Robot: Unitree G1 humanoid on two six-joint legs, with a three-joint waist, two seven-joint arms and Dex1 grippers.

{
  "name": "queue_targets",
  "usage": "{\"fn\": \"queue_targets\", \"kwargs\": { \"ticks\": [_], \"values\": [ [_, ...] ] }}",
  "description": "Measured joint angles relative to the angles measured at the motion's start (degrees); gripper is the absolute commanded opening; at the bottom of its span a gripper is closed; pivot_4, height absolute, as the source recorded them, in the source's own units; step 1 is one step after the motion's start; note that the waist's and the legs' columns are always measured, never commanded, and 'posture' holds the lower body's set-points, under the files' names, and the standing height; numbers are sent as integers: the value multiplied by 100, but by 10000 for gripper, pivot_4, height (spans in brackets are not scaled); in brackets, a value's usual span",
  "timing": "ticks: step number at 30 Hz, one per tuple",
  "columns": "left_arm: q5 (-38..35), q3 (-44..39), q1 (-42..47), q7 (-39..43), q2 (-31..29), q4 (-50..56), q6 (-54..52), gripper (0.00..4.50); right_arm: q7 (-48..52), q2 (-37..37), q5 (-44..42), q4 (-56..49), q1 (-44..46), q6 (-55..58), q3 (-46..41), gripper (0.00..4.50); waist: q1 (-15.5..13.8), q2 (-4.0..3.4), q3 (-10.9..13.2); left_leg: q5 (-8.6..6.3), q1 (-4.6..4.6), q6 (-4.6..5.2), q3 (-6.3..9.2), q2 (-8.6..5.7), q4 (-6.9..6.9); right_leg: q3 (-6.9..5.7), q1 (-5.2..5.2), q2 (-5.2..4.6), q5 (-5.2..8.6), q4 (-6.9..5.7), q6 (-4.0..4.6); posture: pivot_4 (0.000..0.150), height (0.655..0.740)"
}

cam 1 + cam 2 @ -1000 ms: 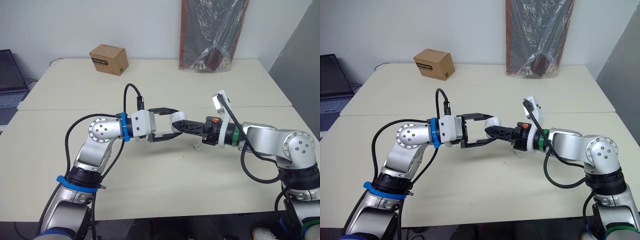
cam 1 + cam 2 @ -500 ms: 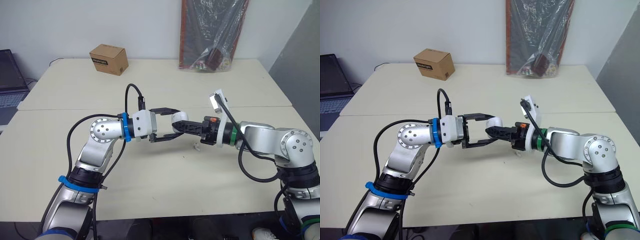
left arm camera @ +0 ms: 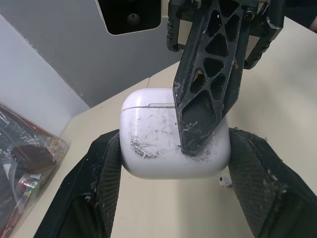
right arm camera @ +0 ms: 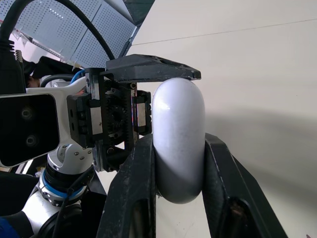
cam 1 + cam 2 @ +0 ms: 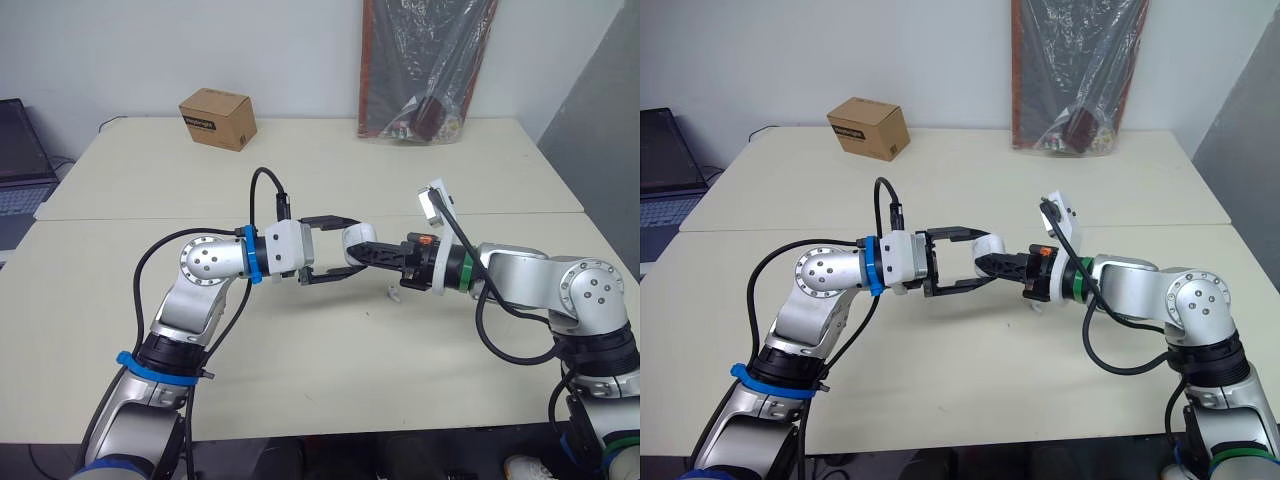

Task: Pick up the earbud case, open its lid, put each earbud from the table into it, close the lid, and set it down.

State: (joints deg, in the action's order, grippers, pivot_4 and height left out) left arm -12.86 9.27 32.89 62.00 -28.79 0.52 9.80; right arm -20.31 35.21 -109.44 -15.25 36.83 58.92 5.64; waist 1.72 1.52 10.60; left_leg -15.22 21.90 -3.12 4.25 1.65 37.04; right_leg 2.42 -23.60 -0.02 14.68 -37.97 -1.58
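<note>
The white earbud case [image 5: 353, 239] hangs above the middle of the table, with its lid down. My left gripper [image 5: 351, 248] is shut on it, one black finger on each side, as the left wrist view shows [image 3: 163, 134]. My right gripper [image 5: 364, 251] comes in from the right and is also shut on the case, its two fingers pressing the case's broad faces in the right wrist view [image 4: 178, 144]. One white earbud [image 5: 388, 291] lies on the table just under the right gripper's wrist, and it peeks out below the case [image 3: 224, 181].
A cardboard box [image 5: 217, 118] stands at the back left of the table [image 5: 300, 380]. A plastic bag of items [image 5: 425, 70] leans against the wall at the back right. A laptop [image 5: 20, 160] sits off the far left edge.
My right gripper has narrowed its fingers onto the case. The left gripper has kept its hold on the case.
</note>
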Motion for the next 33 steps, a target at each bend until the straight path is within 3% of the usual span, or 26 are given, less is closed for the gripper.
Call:
{"fn": "queue_targets", "kwargs": {
  "ticks": [8,13,18,20,23,26,32,33],
  "values": [
    [-24,0,0,-1,1,-2,-15,27704,11,4,-1,0,0,-9,0,7908,1,0,0,0,0,0,0,0,0,0,0,0,0,0,0,1500,7400],
    [-283,2,3,144,-37,116,-561,44005,25,3,-9,3,0,-7,29,7908,5,0,0,0,1,0,0,0,0,-1,0,0,0,0,0,1500,7400],
    [-417,-14,25,231,-108,137,-760,44812,54,20,11,3,4,14,51,7908,3,0,0,0,0,0,0,0,0,-1,-1,1,0,0,0,1500,7400],
    [-589,-34,83,479,-443,99,-1202,44812,193,128,154,11,96,155,139,7908,12,-3,2,0,1,1,0,2,-1,1,-6,5,1,-3,-1,1500,7400],
    [-848,-118,309,892,-979,-117,-2086,44812,741,522,994,38,460,614,356,7908,14,-14,9,1,3,1,0,3,-2,1,-13,8,8,-4,-12,1500,7400],
    [-965,17,780,1312,-1233,-464,-3071,44812,1786,1005,2540,-121,1012,1009,1057,7908,15,-19,12,1,15,1,1,4,-1,-2,-27,11,16,-4,-23,1500,7400],
    [-1082,419,1702,1813,-1130,-727,-4328,44812,3750,1309,4722,-566,1798,1139,2277,7908,11,-20,12,1,71,1,6,4,6,-7,-70,10,1,-6,1,1500,7400],
    [-1069,509,1758,1907,-1128,-729,-4391,41059,3959,1308,4952,-597,1869,1141,2371,7908,12,-20,12,1,73,1,5,4,5,-7,-73,9,1,-6,1,1500,7400]
  ]
}}
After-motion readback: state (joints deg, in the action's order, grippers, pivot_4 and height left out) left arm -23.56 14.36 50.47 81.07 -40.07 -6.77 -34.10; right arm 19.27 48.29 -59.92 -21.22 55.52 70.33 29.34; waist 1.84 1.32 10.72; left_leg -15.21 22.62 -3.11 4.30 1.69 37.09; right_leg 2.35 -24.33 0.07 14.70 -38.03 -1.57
